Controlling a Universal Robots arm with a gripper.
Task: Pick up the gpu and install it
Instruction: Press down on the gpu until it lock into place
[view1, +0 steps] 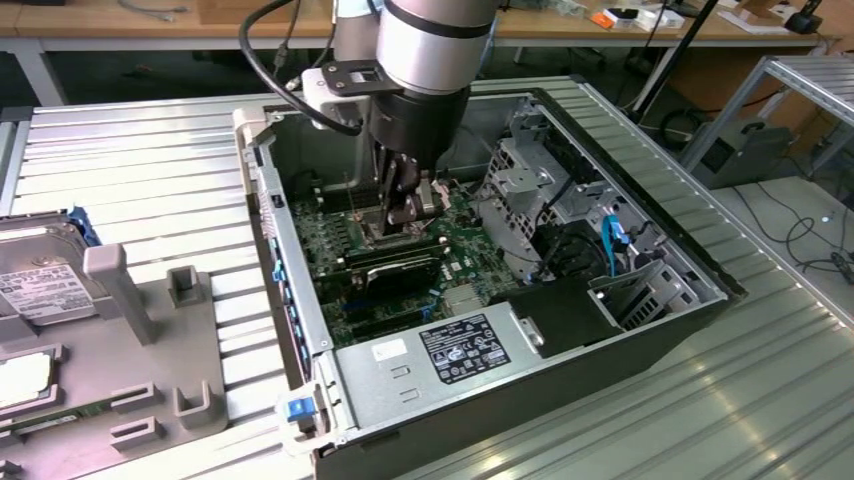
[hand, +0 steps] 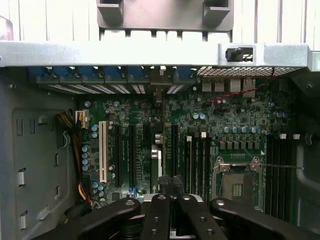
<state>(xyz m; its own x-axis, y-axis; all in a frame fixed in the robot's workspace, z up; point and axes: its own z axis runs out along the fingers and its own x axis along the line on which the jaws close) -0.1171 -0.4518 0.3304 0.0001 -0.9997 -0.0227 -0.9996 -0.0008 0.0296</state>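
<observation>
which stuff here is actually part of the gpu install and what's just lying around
Job in hand:
- thin flat black gpu card, down on the green motherboard
- black gripper, shut, right above the card
- open black computer case

Lying about:
- boxy silver hard drive with white label
- grey plastic holder tray

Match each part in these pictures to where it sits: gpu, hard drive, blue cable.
Things:
1. gpu
2. hard drive
3. blue cable

Places:
A. outside the computer case, at the exterior view's left
B. inside the case, at the exterior view's right
C. on the motherboard, below the shut gripper

Pairs: 1-C, 2-A, 3-B
</observation>
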